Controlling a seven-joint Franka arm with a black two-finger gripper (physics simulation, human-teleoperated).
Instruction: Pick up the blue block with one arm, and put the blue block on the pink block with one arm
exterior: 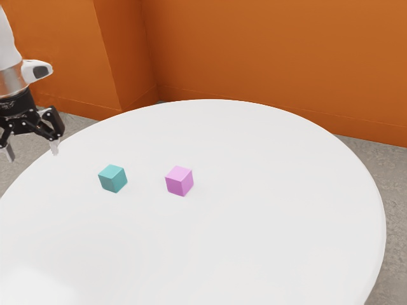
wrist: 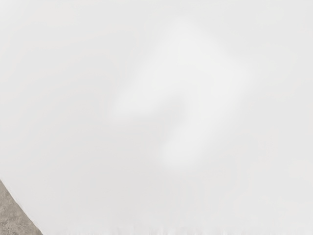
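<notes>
Hovering above the round white counter (exterior: pixel 267 241), my jaws stand wide. Orange walls (exterior: pixel 286 51) meet a grey floor (exterior: pixel 389 152).

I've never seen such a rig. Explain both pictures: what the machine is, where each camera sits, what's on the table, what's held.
This is a simulated robot arm with a black two-finger gripper, open and holding nothing. The exterior view looks from beside the arm at a round white table. On it sit a blue block and, apart to that view's right, a pink block. The wrist view comes from a camera on the hand, looking down at the tabletop and a corner of grey floor.
</notes>
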